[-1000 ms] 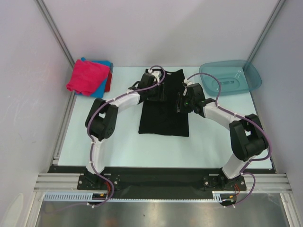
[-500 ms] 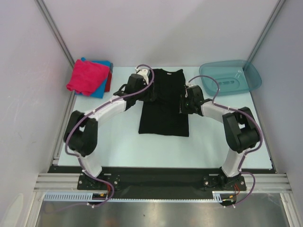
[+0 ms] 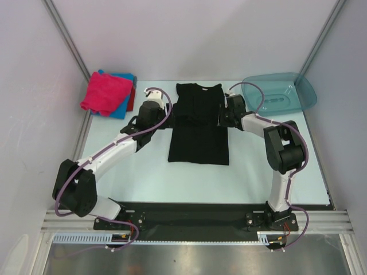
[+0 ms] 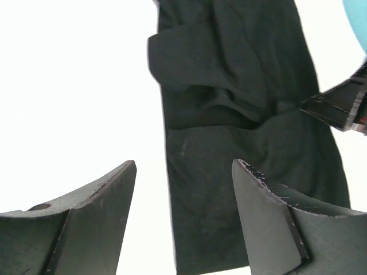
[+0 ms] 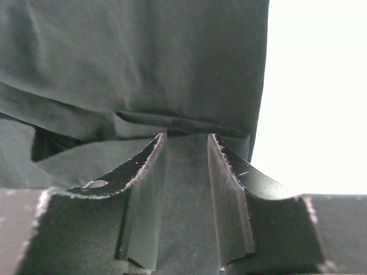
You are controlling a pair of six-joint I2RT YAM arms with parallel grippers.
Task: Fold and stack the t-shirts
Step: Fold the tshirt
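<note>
The black t-shirt [image 3: 198, 129] lies flat mid-table, collar to the far side, its sleeves folded in over the chest [image 4: 229, 86]. My left gripper [image 3: 153, 110] hovers just off the shirt's left edge. In the left wrist view it [image 4: 183, 163] stands open and empty, the shirt's edge showing past the fingertips. My right gripper [image 3: 225, 113] rests on the shirt's right edge about halfway down. In its own view the jaws [image 5: 186, 137] are parted a little, tips against a cloth fold [image 5: 172, 121], flat cloth beneath. Folded magenta [image 3: 105, 91], blue [image 3: 124, 98] and red [image 3: 132, 100] t-shirts are stacked far left.
A translucent teal basin [image 3: 281, 93] stands at the far right corner, close behind the right arm. White walls and metal posts close the table on three sides. The black base rail [image 3: 189, 215] runs along the near edge.
My left arm has swung left off the shirt and its jaws have widened. My right gripper has slid toward the far right edge of the shirt. The shirt's upper part now shows uncovered.
</note>
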